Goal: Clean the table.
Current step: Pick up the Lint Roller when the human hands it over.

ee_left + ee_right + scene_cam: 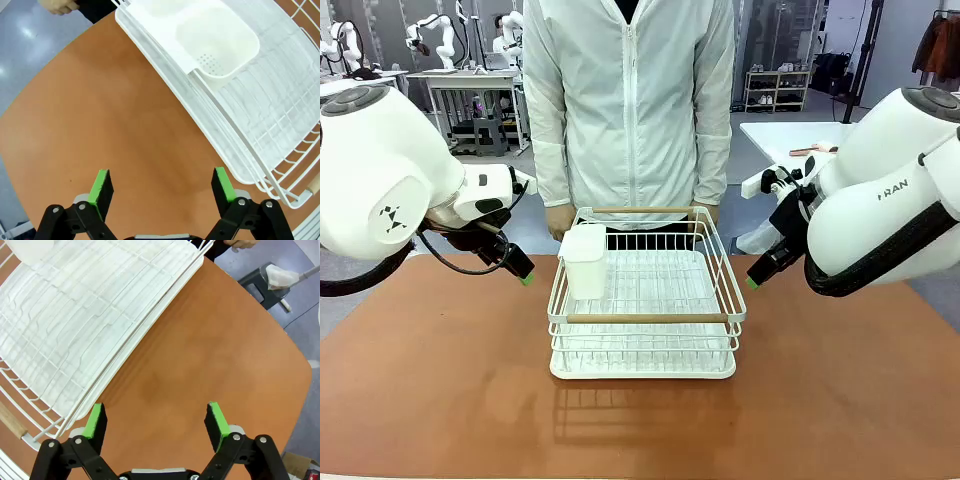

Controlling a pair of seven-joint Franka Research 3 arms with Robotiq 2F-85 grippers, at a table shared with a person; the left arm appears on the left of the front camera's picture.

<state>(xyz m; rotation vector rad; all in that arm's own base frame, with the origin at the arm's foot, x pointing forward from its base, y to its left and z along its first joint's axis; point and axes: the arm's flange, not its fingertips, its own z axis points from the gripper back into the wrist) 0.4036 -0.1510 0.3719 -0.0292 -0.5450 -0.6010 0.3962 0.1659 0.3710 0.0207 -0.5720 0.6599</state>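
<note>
The brown table (440, 390) runs wide before me, with a white wire rack (645, 318) at its middle and a white plastic tub (585, 260) in the rack's far-left corner. The left gripper (162, 187) and right gripper (156, 422) hang over bare tabletop on either side, fingers spread apart and holding nothing. A person (630, 100) stands at the far edge, hands seemingly near the rack's rear handle.

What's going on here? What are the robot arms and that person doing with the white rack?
A white wire rack sits in the middle of the reddish-brown table, with a white plastic cup hung in one corner. The left gripper and the right gripper hover open and empty, one on each side of it. A person stands at the far side, hands by the rack's far end.
</note>
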